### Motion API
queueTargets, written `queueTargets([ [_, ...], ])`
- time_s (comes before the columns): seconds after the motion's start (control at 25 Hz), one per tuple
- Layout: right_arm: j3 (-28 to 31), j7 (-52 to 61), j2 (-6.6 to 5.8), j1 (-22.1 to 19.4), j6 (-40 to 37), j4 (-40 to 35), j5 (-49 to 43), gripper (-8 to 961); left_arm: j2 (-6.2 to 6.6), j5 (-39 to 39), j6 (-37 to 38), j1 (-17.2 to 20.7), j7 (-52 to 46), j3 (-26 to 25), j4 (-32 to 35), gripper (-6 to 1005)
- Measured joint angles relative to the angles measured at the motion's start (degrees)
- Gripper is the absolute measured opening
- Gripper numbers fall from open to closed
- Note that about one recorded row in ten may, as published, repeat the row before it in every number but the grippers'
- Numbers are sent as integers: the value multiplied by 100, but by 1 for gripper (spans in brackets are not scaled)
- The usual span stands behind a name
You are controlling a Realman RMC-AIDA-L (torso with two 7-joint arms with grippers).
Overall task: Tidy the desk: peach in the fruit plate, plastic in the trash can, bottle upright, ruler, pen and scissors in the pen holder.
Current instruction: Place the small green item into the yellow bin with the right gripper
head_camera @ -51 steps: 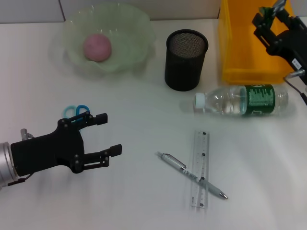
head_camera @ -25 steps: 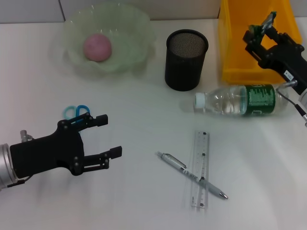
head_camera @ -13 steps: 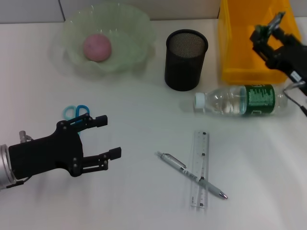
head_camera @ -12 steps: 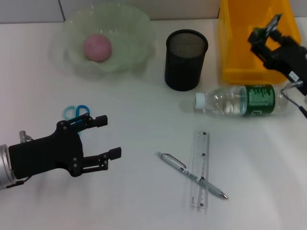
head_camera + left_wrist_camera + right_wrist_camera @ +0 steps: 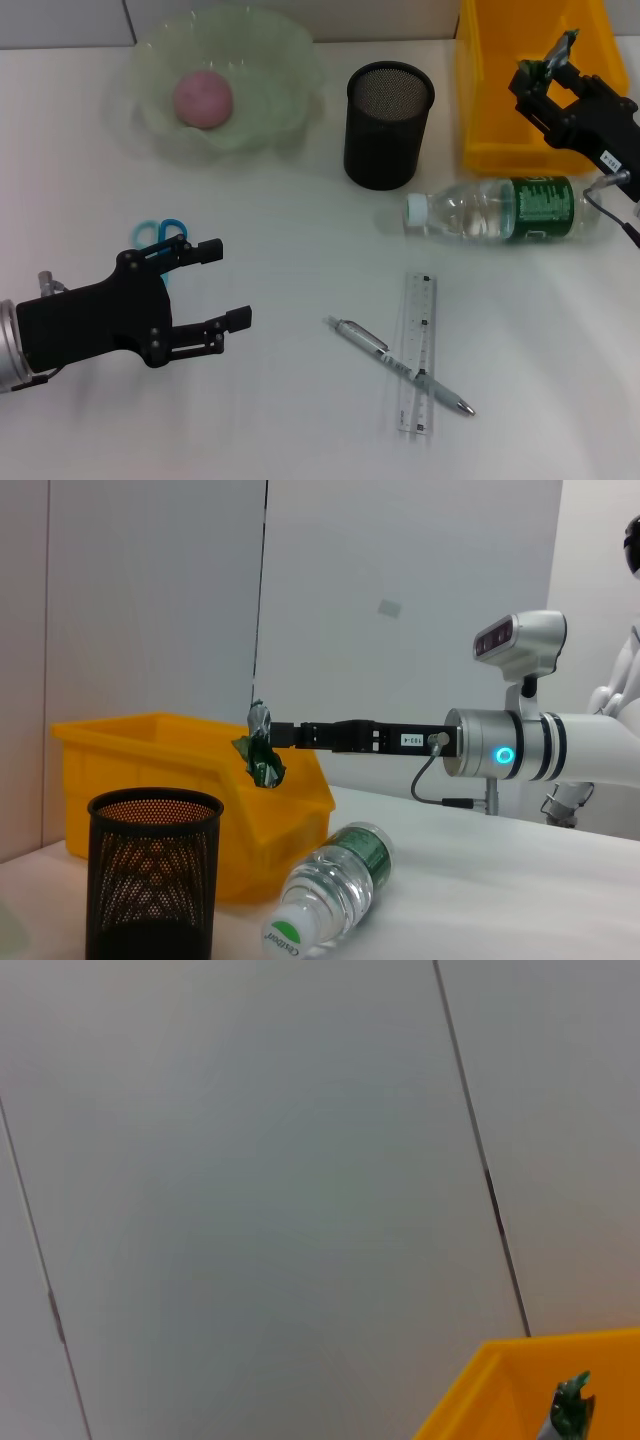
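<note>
White desk surface (image 5: 300, 250) fills the head view, and a pale grey panel wall (image 5: 400, 600) stands behind it. The plastic scrap (image 5: 262, 750), dark green and crumpled, is pinched between the fingertips of the right gripper (image 5: 553, 62), which is closed on it. It hangs in the air above the yellow trash bin (image 5: 520, 90), over its inner space, and does not touch the bin. In the right wrist view only a small green piece of the plastic (image 5: 570, 1400) shows below the yellow rim (image 5: 520, 1355).

Just in front of the bin the bottle (image 5: 505, 208) lies on its side, with the white cap pointing toward the middle of the desk and the green label near the right arm. The black mesh pen holder (image 5: 388, 124) stands upright beside the bin, on its left.

Nearer to the robot, the transparent ruler (image 5: 418, 352) lies on the desk, and the pen (image 5: 400, 366) lies across it at an angle, touching it.

At the far left of the desk, the peach (image 5: 203, 98) rests in the pale green fruit plate (image 5: 290, 75).

The left gripper (image 5: 215, 283) hovers low at the near left side, with its fingers spread apart and holding nothing. The blue handles of the scissors (image 5: 158, 234) show just behind it; the blades are hidden by the gripper.
</note>
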Motion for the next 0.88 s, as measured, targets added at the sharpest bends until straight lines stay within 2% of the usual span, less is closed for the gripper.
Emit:
queueTargets([
  [0.16,-1,156,-39,-56,-278,-32,-11,689,2,0,-9,-4,3,0,2,845],
  [0.28,-2,211,-43,-80,72,-234,-177,689,2,0,-14,-11,4,0,2,845],
  [0.44,110,383,-95,-83,-32,-230,-393,688,7,0,-12,-8,4,0,0,845],
  [0.64,338,20,17,-330,24,-583,-602,688,-5,0,-35,-7,4,0,20,845],
  [0.8,570,67,-50,-356,-340,-633,-1122,687,-9,0,-42,-12,4,0,11,845],
  [0.84,728,186,-82,-369,-375,-709,-1359,687,-10,0,-43,-9,4,0,18,845],
  [0.88,1045,693,-158,-376,-408,-912,-1979,684,-10,0,-42,-7,4,0,20,845],
])
